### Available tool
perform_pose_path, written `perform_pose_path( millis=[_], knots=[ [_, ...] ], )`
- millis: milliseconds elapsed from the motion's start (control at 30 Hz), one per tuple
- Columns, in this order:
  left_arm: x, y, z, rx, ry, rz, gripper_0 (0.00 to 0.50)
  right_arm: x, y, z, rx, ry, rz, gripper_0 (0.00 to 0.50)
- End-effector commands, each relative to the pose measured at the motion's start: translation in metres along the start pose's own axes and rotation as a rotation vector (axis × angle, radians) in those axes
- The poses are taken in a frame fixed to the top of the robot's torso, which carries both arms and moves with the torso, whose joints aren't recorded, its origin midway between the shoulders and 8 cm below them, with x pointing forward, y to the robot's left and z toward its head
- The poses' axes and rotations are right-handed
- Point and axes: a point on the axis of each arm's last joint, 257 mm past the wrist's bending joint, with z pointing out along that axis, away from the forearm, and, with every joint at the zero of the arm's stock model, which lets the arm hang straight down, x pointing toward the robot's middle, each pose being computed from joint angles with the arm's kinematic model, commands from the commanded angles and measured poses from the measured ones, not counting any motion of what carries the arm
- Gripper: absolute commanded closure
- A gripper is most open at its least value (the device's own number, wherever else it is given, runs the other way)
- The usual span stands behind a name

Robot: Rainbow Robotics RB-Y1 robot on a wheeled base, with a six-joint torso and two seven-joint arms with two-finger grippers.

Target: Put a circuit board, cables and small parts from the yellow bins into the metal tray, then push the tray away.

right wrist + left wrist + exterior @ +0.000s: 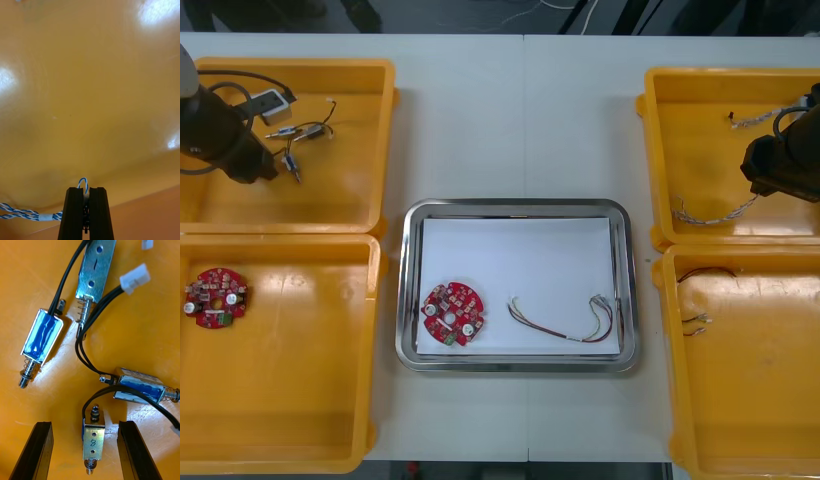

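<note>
Right gripper (86,189) is pinched almost shut on a loop of the blue-white cable (22,214), over the far-right bin (725,100) to the right of the tray (515,207). The cable's tail runs off sideways, and I can't tell if it is lifted clear. Left gripper (85,423) is wide open in the far-left bin (350,190), left of the tray. Its fingers (37,450) straddle one small part (93,437) without touching it, so nothing is held. Three more parts (41,339) with black leads (67,273) lie just beyond. Done: board (452,314) and red-yellow cable (565,322) lie inside the tray, apart from each other. Left to do: blue-white cable into the tray, at least one small part into the tray, then the push away. Spare board (215,297) sits in the near-left bin (300,440), left of the tray. Judged roughly half done, with both pickups looking under way and neither item delivered.
</note>
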Motion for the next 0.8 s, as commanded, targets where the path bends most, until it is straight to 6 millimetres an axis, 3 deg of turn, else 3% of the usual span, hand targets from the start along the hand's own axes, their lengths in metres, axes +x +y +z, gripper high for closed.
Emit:
perform_pose_path(
  millis=[33, 367, 400, 433, 500, 800],
  knots=[
    [-0.029, 0.012, -0.013, -0.037, -0.034, 0.118, 0.0, -0.046, -0.01, -0.044, 0.014, -0.099, 0.0, 0.5],
    [-0.023, 0.011, -0.008, -0.039, -0.017, 0.122, 0.0, -0.074, -0.009, -0.069, 0.033, -0.171, -0.013, 0.5],
    [-0.022, 0.011, -0.007, -0.038, -0.016, 0.121, 0.018, -0.076, -0.011, -0.07, 0.036, -0.179, -0.014, 0.5],
    [-0.021, 0.011, -0.007, -0.038, -0.016, 0.119, 0.106, -0.077, -0.011, -0.069, 0.037, -0.181, -0.013, 0.5],
    [-0.02, 0.011, -0.006, -0.038, -0.013, 0.119, 0.5, -0.079, -0.014, -0.065, 0.04, -0.179, -0.008, 0.5],
    [-0.016, 0.012, -0.007, -0.04, -0.003, 0.109, 0.5, -0.096, -0.023, -0.057, 0.058, -0.192, 0.014, 0.5]
  ],
)
